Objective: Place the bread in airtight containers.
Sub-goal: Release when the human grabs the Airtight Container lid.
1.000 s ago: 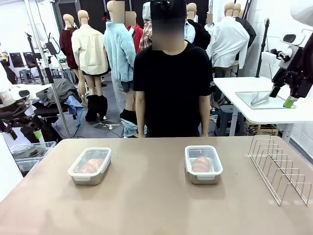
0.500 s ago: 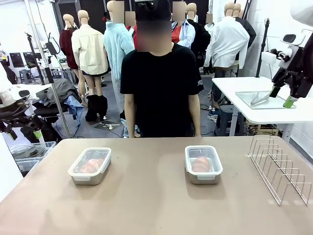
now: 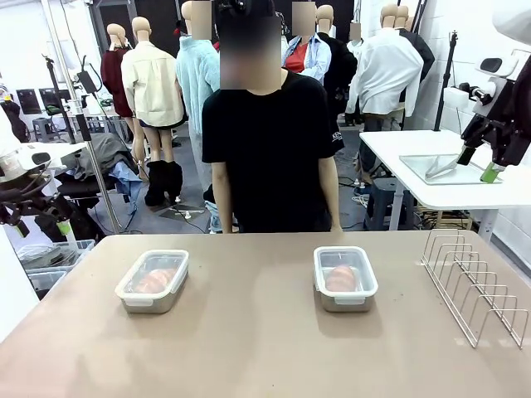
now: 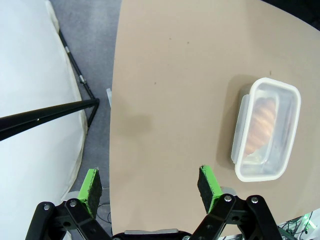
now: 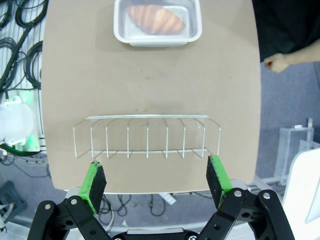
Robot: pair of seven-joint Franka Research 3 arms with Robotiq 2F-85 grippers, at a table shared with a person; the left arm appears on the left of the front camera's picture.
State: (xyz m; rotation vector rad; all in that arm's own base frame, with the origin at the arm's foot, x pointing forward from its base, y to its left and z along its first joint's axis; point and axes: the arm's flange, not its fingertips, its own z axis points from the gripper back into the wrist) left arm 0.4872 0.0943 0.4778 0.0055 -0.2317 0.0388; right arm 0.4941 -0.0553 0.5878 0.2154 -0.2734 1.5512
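1. On my far left, the left end effector (image 4: 149, 184) hangs over the bench's (image 3: 249, 348) left edge. I see its green pads (image 4: 91, 183) spread wide, with nothing between them but bare benchtop and floor.
2. Beside that edge, my left wrist view shows a black tripod leg (image 4: 50, 114) slanting across a white surface, off the bench.
3. Left of centre on the bench sits the left container (image 3: 153, 280), a small steel pan with its clear lid (image 4: 265, 129) on. One croissant (image 3: 155, 280) lies inside, seen through the lid.
4. The stretch of benchtop between the two containers is bare tan surface, and nothing stands between either pan and my side.
5. A person in a black T-shirt (image 3: 270, 149) stands at the far edge, roughly between the two pans. One hand (image 5: 274, 63) hangs just off the bench's far side.
6. Right of centre is the right container (image 3: 344, 278), lid on as well, with the second croissant (image 5: 154, 19) inside.
7. A wire rack (image 3: 474, 286) stands along the right edge, well apart from that pan. In my right wrist view it lies between the end effector and the container.
8. The right end effector (image 5: 156, 178) is raised at the right side, jaws fully apart and empty.
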